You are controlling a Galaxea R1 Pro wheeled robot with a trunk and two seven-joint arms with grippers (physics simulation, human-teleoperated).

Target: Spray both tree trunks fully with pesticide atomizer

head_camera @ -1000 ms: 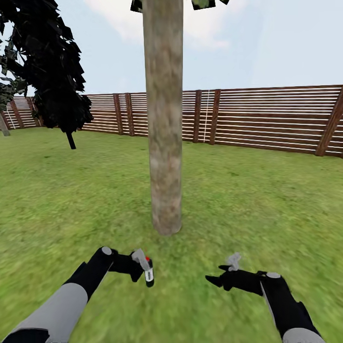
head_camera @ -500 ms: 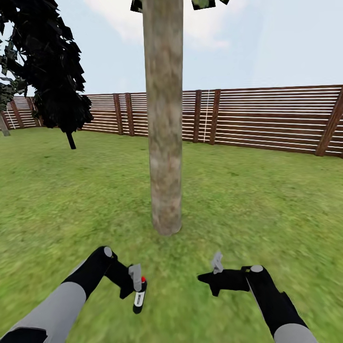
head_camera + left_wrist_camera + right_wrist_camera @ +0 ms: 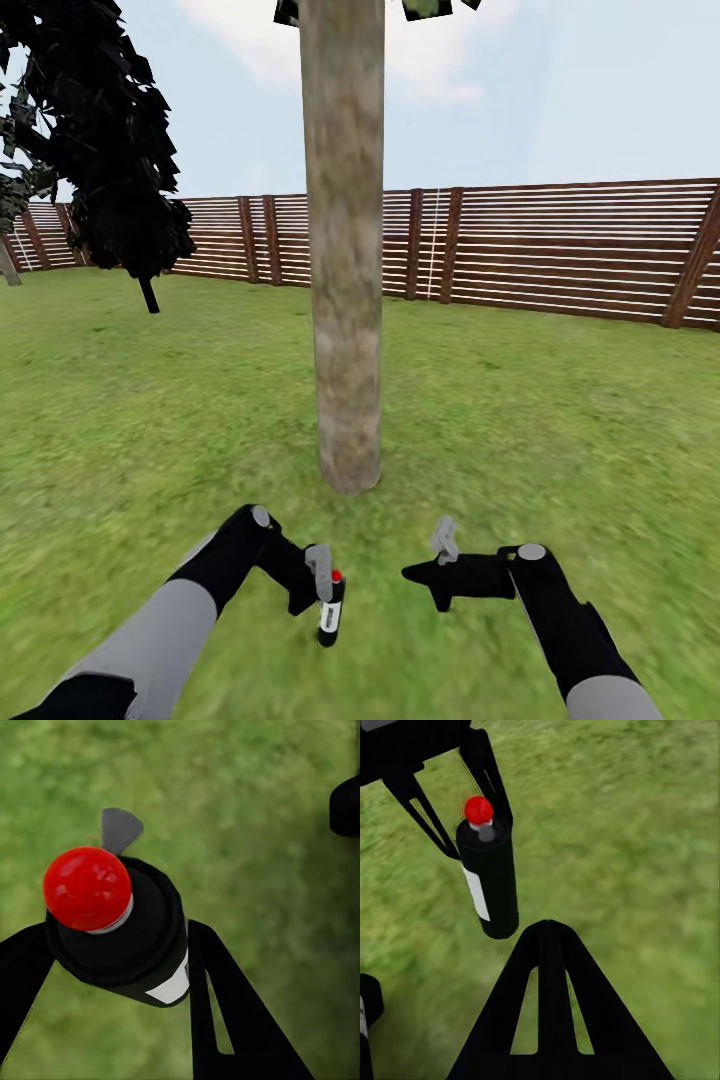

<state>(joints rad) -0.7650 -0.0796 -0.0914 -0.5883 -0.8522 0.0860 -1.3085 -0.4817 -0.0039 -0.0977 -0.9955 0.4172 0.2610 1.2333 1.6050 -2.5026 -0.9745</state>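
Atomizer [image 3: 331, 608]: black cylinder, white label, red round cap, clamped upright in left gripper [image 3: 322, 590]. Right gripper [image 3: 425, 583] closed, empty. Mottled trunk [image 3: 345, 260] beyond on blurry grass [image 3: 560, 420].

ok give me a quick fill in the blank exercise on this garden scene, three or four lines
1. The left end effector is shut on the pesticide ____.
2. The atomizer has a round ____ knob on top.
3. The tree trunk rises from the ____ ahead of both arms.
4. Behind the trunk runs a brown slatted wooden ____.

Missing words: atomizer; red; grass; fence
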